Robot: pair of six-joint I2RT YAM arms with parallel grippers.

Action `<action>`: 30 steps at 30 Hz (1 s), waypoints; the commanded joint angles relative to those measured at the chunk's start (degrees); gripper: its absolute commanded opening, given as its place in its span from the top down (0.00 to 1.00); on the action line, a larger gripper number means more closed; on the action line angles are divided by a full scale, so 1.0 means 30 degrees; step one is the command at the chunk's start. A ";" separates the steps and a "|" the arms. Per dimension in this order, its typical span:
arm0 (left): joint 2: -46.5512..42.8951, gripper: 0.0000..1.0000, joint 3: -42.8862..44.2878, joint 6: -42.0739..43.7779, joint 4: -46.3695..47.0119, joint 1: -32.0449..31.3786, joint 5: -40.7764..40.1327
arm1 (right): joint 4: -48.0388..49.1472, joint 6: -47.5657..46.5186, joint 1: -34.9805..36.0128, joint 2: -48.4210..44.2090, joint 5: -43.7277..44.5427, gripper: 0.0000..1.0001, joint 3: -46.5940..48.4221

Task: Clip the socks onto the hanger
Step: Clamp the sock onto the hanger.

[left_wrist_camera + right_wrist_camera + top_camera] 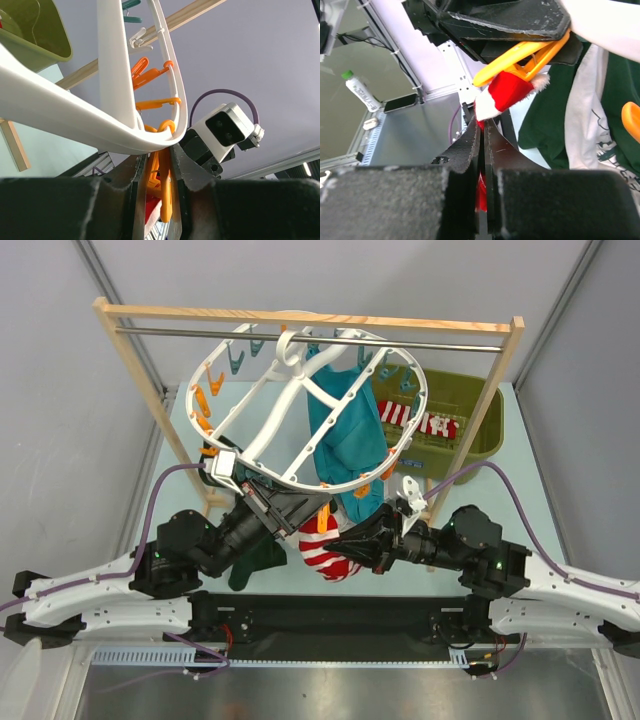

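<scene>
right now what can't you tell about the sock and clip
top external: whether the orange clip bites the sock; the left gripper and hanger rim cover it
left wrist: most of the sock, hidden between fingers
right wrist: sock's lower part, inside the right gripper

Left arm (100, 592): white shell links, black joints — small green light.
Right arm (560, 585): same white and black.
Cables (220, 91): purple, looped.
Wrist cameras (225, 125): white boxes.
Fingers (465, 150): matte black, scuffed.
</scene>
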 commanded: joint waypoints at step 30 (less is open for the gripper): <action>-0.1421 0.29 -0.0829 -0.0944 -0.0576 0.0087 -0.1165 | 0.0555 0.0971 0.0221 -0.0370 0.0939 0.97 0.0764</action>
